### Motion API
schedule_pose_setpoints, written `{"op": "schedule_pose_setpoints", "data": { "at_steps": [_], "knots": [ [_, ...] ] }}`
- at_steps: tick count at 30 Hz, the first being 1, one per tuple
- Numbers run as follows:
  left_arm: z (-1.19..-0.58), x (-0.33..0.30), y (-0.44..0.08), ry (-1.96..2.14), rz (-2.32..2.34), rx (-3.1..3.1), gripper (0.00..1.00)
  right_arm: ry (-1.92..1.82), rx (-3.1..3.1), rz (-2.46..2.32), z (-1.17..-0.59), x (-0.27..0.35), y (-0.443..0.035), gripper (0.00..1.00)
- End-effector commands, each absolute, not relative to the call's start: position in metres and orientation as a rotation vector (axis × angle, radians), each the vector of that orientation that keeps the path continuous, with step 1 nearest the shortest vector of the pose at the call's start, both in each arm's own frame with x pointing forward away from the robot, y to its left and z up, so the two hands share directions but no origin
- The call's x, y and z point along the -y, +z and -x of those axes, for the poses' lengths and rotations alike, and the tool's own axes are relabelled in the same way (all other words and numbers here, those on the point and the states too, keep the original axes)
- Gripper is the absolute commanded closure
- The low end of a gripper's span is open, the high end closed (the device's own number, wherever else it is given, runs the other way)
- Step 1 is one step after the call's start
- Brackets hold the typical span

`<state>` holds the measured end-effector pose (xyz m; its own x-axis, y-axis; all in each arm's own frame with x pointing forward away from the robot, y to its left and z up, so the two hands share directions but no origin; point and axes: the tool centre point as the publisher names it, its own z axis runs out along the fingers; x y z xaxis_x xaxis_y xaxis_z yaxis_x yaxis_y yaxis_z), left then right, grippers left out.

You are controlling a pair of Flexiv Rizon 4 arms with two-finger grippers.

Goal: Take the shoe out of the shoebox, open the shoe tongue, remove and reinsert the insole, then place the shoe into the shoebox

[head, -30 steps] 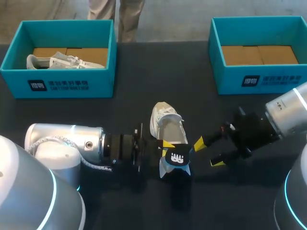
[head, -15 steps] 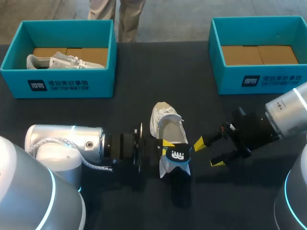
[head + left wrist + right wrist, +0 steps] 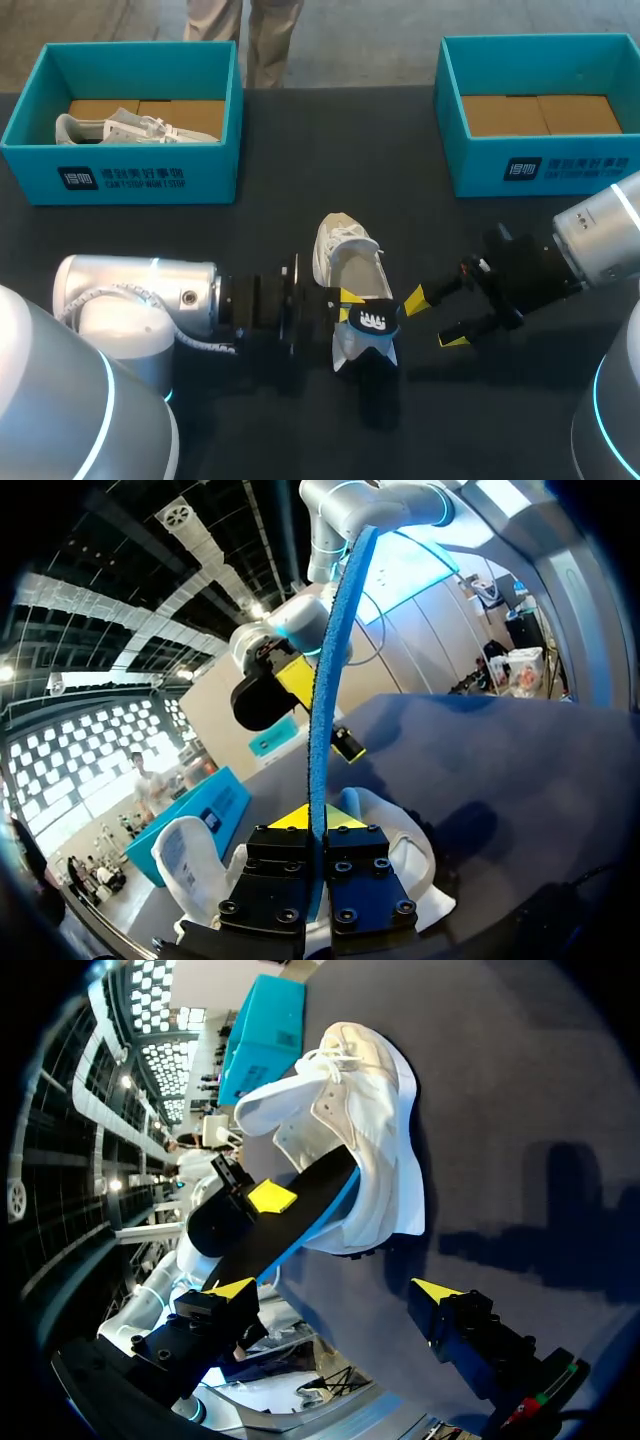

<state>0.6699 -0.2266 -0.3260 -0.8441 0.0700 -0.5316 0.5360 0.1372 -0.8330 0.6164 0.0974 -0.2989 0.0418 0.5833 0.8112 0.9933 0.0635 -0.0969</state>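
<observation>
The dark matte bench (image 3: pixel 300 130) carries two teal card boxes: the left shoebox (image 3: pixel 140 180) holds a second shoe (image 3: pixel 130 128), and the right shoebox (image 3: pixel 560 165) shows only its brown floor. Nearer me, between them, the white shoe (image 3: pixel 345 255) stands outside both. Its thin insole (image 3: pixel 368 322), black above and blue beneath, juts from the heel opening, pinched in my left claw (image 3: pixel 348 307), barely shifted since a second ago. My right claw (image 3: pixel 432 319) hangs wide apart just beside the heel, where it was before.
</observation>
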Motion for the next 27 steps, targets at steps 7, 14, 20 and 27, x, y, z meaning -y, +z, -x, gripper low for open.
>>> {"op": "schedule_pose_setpoints", "data": {
  "at_steps": [7, 14, 20, 27],
  "knots": [
    [-0.676, 0.229, -0.332, -1.739, -0.576, -2.075, 1.00, -0.725, 1.628, 1.609, -0.616, -0.098, -0.299, 0.00],
    [-0.677, 0.227, -0.336, -1.728, -0.572, -2.082, 1.00, -0.725, 1.628, 1.609, -0.616, -0.098, -0.299, 0.00],
    [-0.678, 0.226, -0.339, -1.711, -0.560, -2.087, 1.00, -0.725, 1.628, 1.609, -0.616, -0.098, -0.299, 0.00],
    [-0.679, 0.224, -0.342, -1.682, -0.552, -2.095, 1.00, -0.725, 1.628, 1.609, -0.616, -0.098, -0.299, 0.00]
  ]
}}
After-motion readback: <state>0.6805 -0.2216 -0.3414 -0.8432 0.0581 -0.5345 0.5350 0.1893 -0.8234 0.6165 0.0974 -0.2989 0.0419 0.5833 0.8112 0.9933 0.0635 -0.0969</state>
